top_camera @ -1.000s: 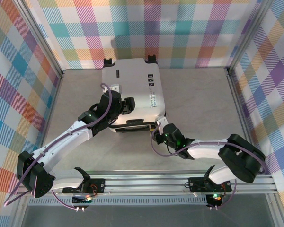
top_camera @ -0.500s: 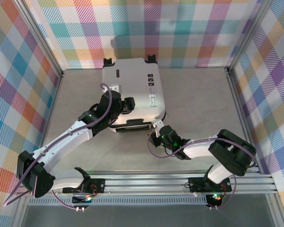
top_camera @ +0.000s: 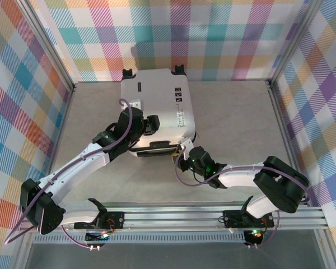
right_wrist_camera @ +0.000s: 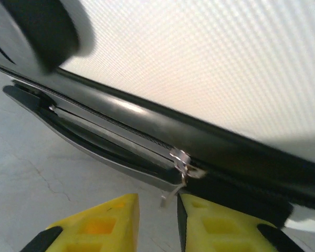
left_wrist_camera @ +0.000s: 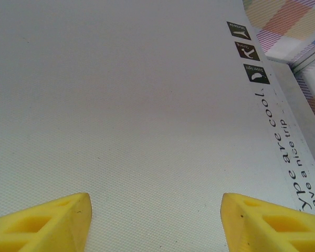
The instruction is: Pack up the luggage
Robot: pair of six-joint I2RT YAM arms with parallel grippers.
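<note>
On the luggage (top_camera: 157, 106), the zipper pull (right_wrist_camera: 180, 161) hangs just ahead of the narrowly parted right jaws (seam (right_wrist_camera: 110, 132) running crosswise), the left jaws spread wide above its lid (left_wrist_camera: 147, 121).

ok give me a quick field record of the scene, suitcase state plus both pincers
luggage: white shell, lid down, lying flat on the table
left pincer: open, fingers spread wide over the lid
right pincer: fingers a narrow gap apart, low at the near right corner
zipper pull: on the black seam, its tab hanging between the right pincer's fingers
</note>
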